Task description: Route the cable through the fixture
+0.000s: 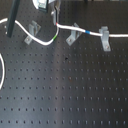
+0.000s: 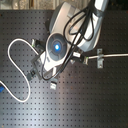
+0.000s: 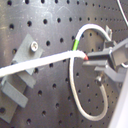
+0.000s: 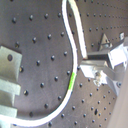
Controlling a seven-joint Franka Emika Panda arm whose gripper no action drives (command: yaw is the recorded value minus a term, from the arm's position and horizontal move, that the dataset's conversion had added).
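Black perforated bench (image 1: 65,95) carries three grey metal clips, and the long thin white cable (image 1: 45,41) runs past them while the pincer (image 3: 90,59) apparently pinches it near its red band, presumably to steer it into the middle clip (image 1: 74,34).

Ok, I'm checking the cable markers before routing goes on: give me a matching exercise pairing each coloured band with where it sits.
Things:
1 green band
2 red band
3 blue band

Places:
A between the middle fixture and right fixture
B at the tips of the gripper
C on the bend of the cable, to the first exterior view's left of the middle fixture

Pairs: 1-C, 2-B, 3-A
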